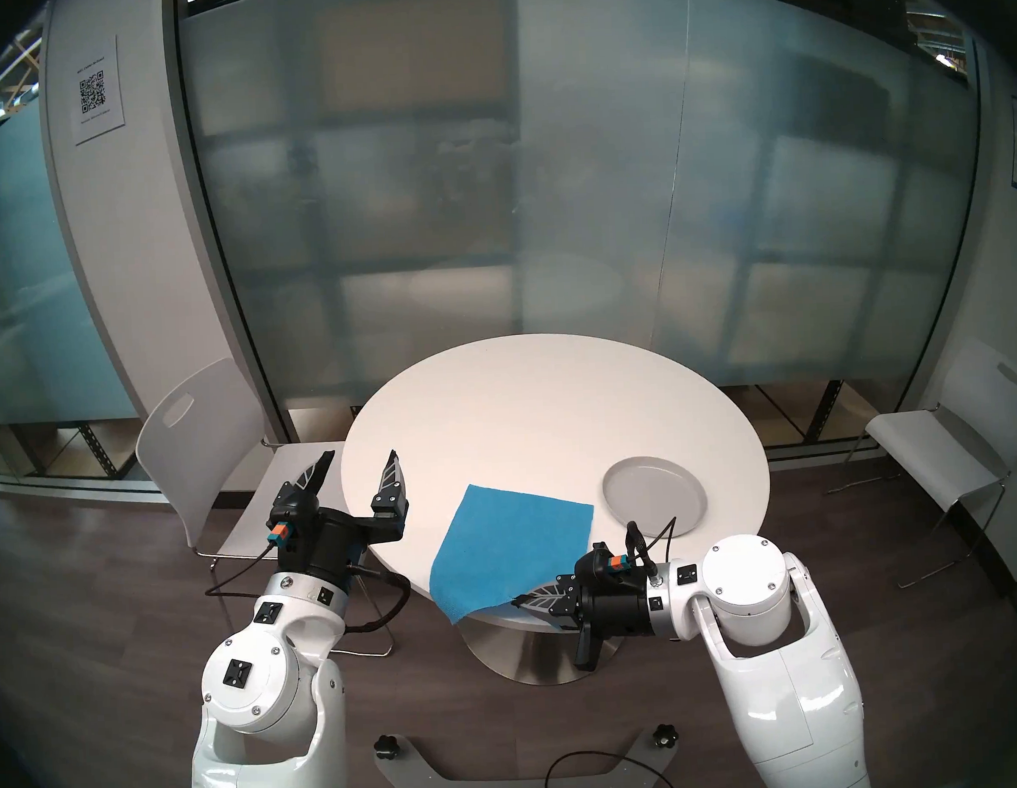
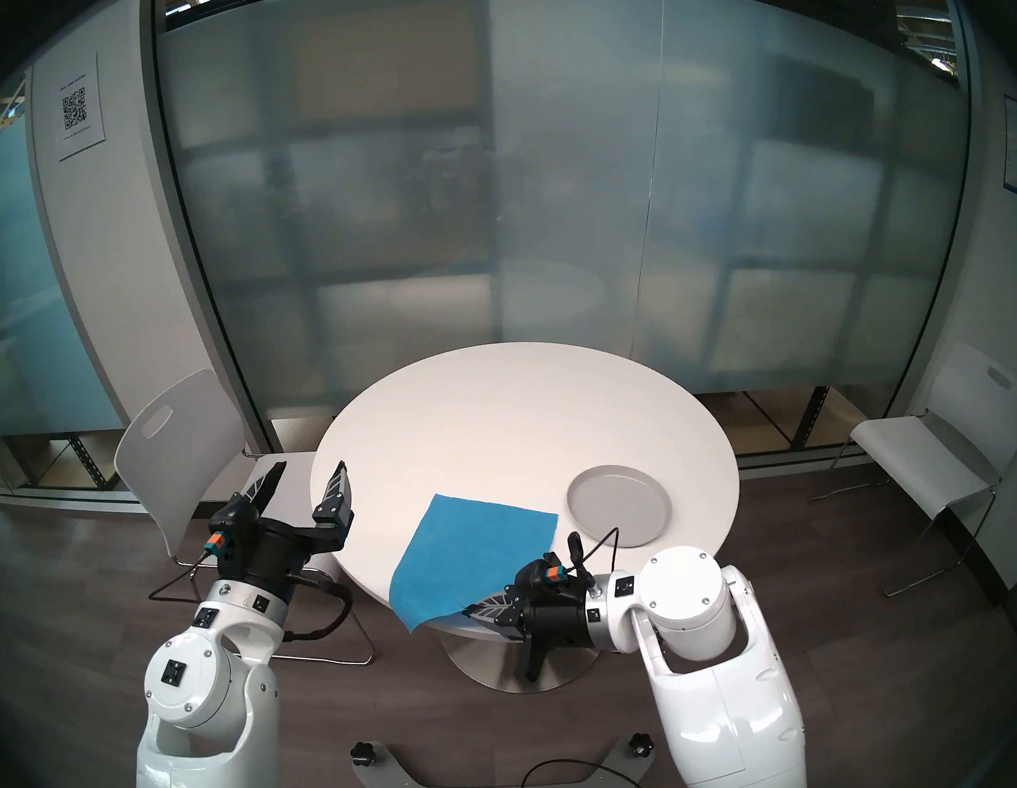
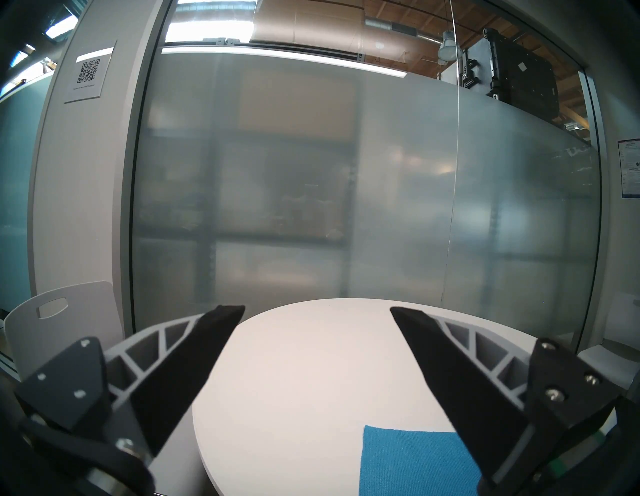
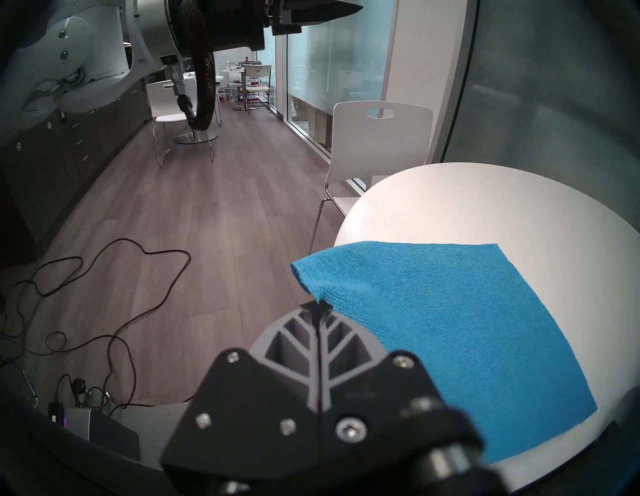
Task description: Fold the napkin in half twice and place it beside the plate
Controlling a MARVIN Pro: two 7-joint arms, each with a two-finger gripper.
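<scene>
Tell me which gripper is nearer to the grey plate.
Right. The right gripper is shut on the blue napkin at its near edge, just in front of the grey plate. The left gripper hangs open to the left of the napkin, above the table's left edge.

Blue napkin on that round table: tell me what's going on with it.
The right gripper is shut on the blue napkin, pinching its near edge where it overhangs the round white table. The rest of the cloth lies spread flat, not yet folded. The left gripper is open and empty, held above the table's left edge, apart from the napkin. The grey plate sits empty just right of the napkin, untouched.
</scene>
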